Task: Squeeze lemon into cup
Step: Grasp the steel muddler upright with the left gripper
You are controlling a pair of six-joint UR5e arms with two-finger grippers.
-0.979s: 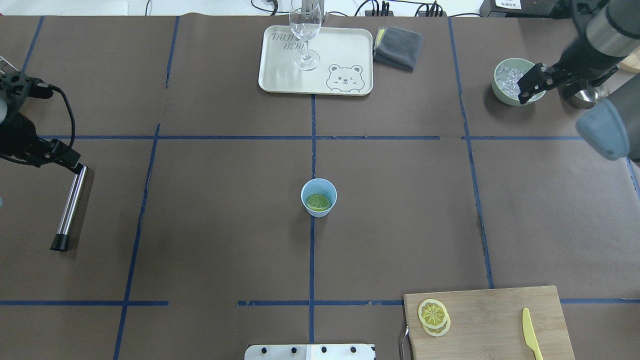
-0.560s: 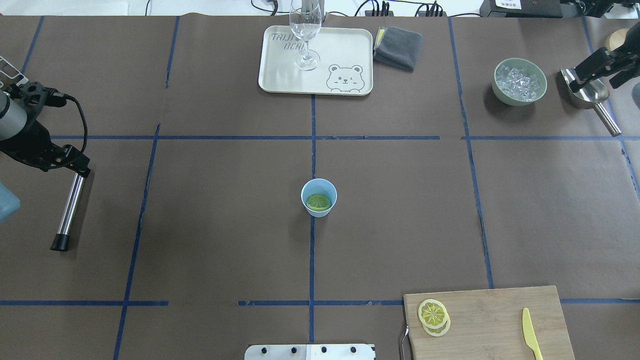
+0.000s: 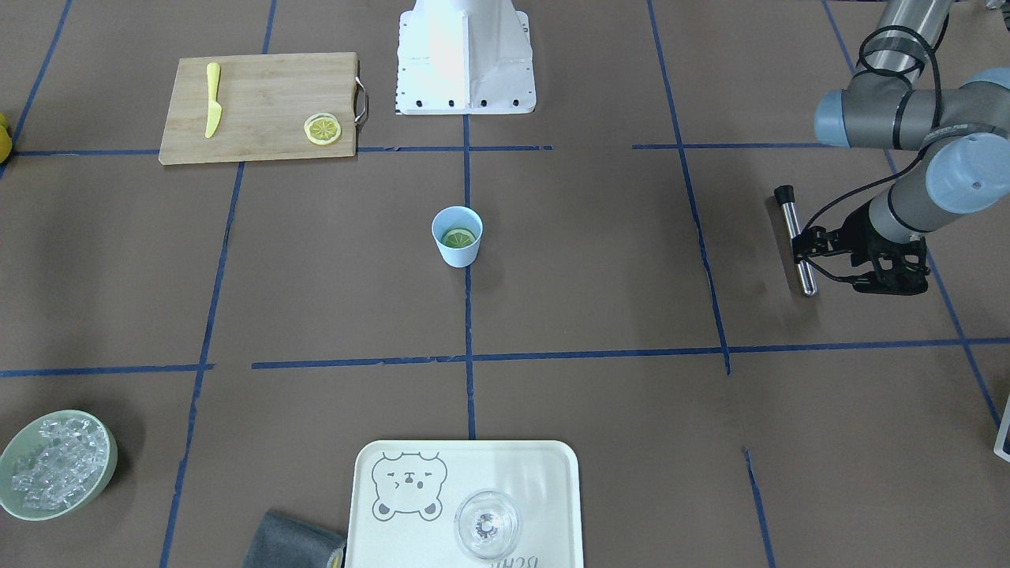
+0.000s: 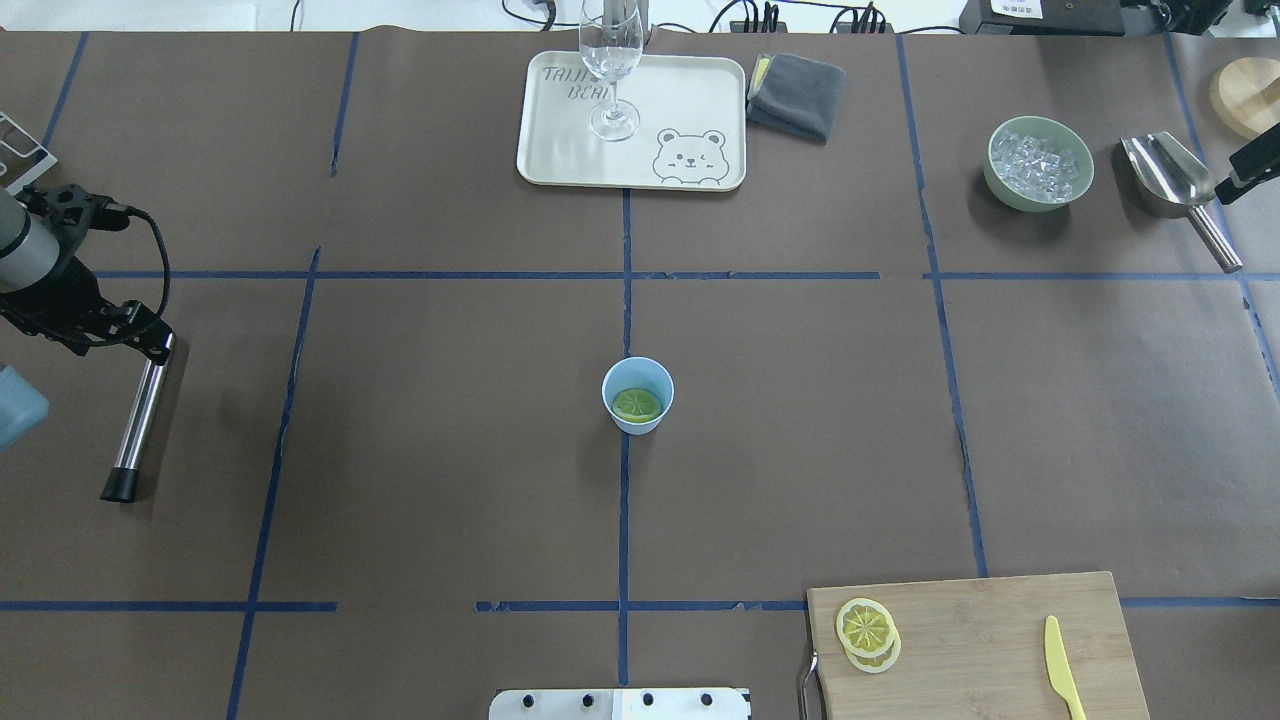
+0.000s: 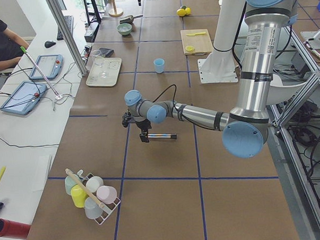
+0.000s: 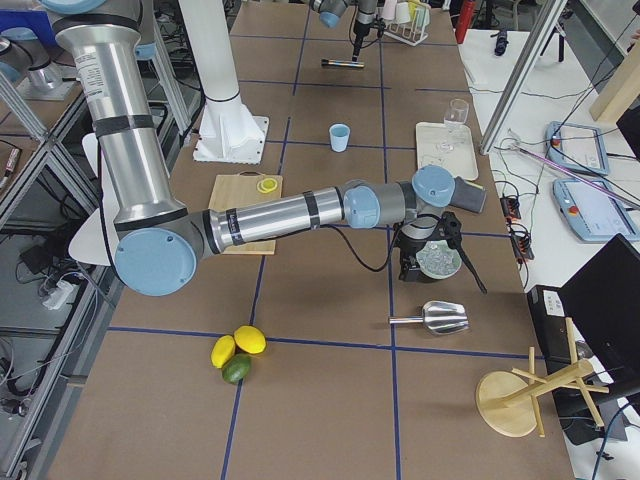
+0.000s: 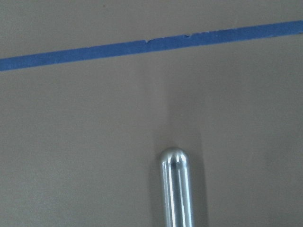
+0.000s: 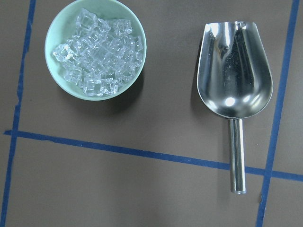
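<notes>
The small light-blue plastic cup (image 4: 656, 380) stands upright near the middle of the bench (image 4: 450, 450), with its mouth pointing straight up. The thin round lemon slice (image 4: 637, 404) lies low down inside it, flat face up. It is round, so it has no long side. It looks green in the cup's shade.

The bench is covered in brown paper with blue tape lines. On it you can see a cream tray with a bear picture (image 4: 560, 172) holding a clear stemmed glass (image 4: 611, 60). There is also a pale green bowl of ice (image 4: 992, 170), a shiny metal scoop (image 4: 1165, 175) and a wooden board (image 4: 980, 640). Two more lemon slices (image 4: 866, 628) and a yellow plastic knife (image 4: 1062, 665) lie on the board. Beside the bench is a white desk (image 5: 22, 136), where a person (image 5: 0, 39) sits.

Your left pincer (image 4: 155, 343) is over the bare end of a shiny metal rod with a black cap (image 4: 140, 420). It is wide open and does not hold the rod.

A second ago your right pincer (image 4: 1245, 170) was over the ice bowl. Now it has moved near the scoop, and it is wide open. The cup and the lemon have not moved
</notes>
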